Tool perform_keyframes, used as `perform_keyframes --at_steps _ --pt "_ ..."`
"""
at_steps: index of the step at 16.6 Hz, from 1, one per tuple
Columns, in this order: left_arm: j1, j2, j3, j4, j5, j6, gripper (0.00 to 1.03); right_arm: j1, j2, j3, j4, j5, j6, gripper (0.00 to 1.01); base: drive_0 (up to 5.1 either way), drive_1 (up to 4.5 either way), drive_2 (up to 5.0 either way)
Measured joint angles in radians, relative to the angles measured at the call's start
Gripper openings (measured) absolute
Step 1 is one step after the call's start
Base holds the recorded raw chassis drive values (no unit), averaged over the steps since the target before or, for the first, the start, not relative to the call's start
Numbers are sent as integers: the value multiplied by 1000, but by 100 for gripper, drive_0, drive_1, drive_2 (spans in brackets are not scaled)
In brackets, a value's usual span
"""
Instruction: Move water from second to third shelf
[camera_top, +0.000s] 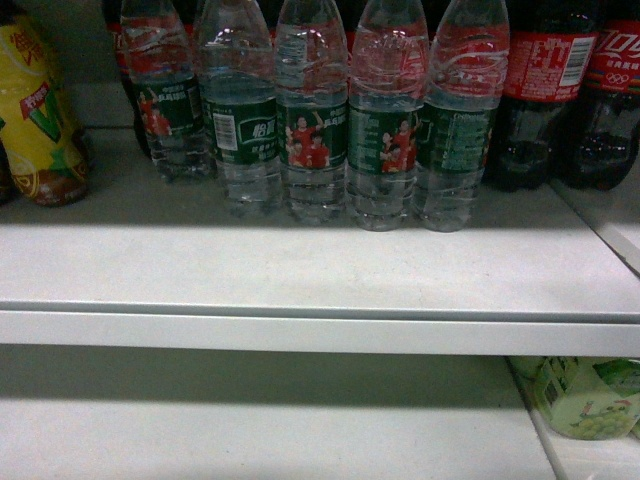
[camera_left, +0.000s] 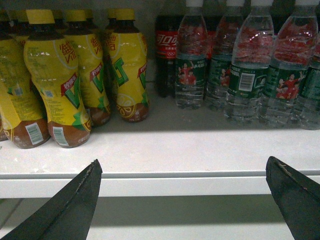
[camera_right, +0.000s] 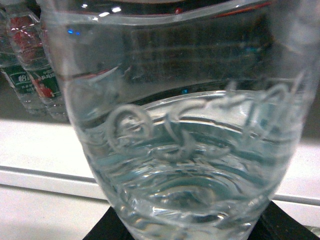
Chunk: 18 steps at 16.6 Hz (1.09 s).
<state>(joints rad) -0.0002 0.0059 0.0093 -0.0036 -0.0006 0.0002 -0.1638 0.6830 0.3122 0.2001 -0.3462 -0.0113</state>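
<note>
Head view. A white shelf (camera_top: 300, 270) carries a row of water bottles (camera_top: 315, 130) across 11 to 1 o'clock: five clear ribbed bottles standing upright and close together, with dark green labels showing figures in red shirts. Dark cola bottles (camera_top: 545, 90) with red labels stand just beside the row at 2 o'clock. A yellow-labelled drink bottle (camera_top: 40, 120) stands apart at 10 o'clock. A lower shelf (camera_top: 250, 430) lies beneath, with a green-printed pack (camera_top: 585, 395) at 4 o'clock. Neither tool appears in this view.

Left wrist view. The left tool (camera_left: 185, 200) is spread wide and holds nothing. Its two dark fingers (camera_left: 75, 205) enter at 7 and 5 o'clock, level with and below the shelf's front lip. On the shelf, yellow-labelled bottles with yellow caps fill 9 to 11 o'clock. One cola bottle stands at 12 o'clock, and the water bottles stand from 12 to 3 o'clock.

Right wrist view. A held water bottle (camera_right: 175, 150) fills almost the whole picture, its clear lower body and raised relief pattern very near the lens. Dark parts of the right tool (camera_right: 195, 227) show at 7 and 5 o'clock on either side of the bottle's lower end, and the tool is closed around it. The bottle is in front of the shelf's white lip, which runs behind it from 8 to 4 o'clock. Other green-labelled water bottles stand on the shelf at 10 o'clock. Which shelf level this is cannot be told from this view.
</note>
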Motion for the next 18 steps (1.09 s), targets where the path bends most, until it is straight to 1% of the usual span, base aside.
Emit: perform_keyframes --at_steps 18 --pt "0 0 0 0 2 0 98 0 -5 3 -4 0 3 40 0 0 0"
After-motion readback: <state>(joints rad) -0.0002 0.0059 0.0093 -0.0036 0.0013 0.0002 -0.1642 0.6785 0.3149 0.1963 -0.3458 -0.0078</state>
